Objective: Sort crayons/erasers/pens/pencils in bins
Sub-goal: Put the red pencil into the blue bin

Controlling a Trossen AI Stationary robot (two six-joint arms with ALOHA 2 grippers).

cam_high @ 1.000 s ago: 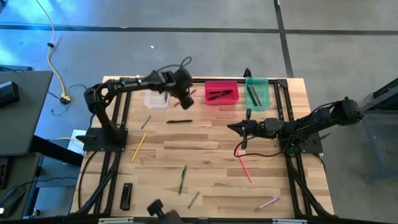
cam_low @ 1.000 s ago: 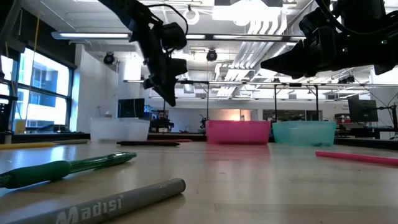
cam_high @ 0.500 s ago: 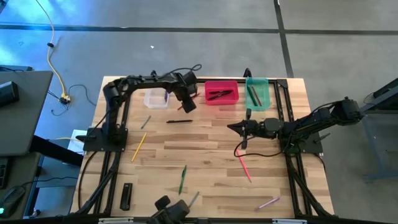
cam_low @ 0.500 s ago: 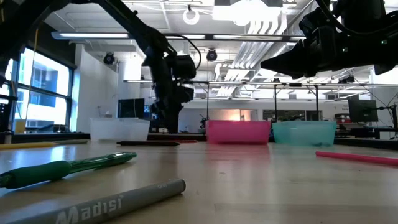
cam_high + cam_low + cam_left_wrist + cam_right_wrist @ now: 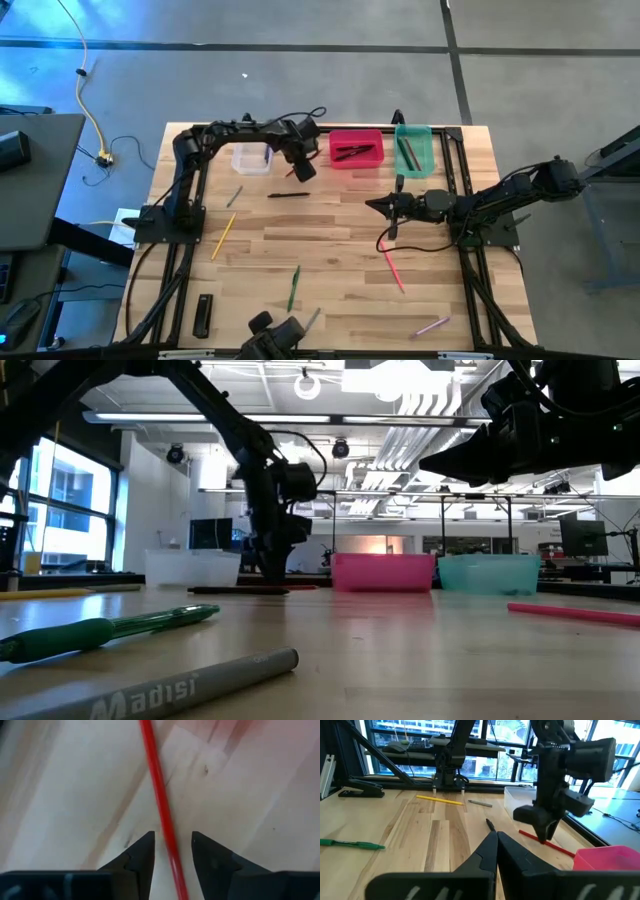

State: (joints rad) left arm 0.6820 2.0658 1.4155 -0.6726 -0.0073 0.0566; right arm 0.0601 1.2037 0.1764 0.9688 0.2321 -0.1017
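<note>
High view: left gripper [image 5: 300, 170] is down at the tabletop [image 5: 340, 260] between clear bin [image 5: 251, 159] and pink bin [image 5: 356, 148]; right gripper [image 5: 378, 204] waits mid-table. Left wrist view: jaws open, straddling red crayon [image 5: 161, 810]. Right wrist view: own jaws closed, empty.

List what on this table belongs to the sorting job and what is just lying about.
Job:
clear bin
pink-red bin
green bin
red stick between the open left hand's fingers
black stick
yellow pencil
green pen
pink sticks

Lying about:
flat black bar
yellow cable on the floor
</note>
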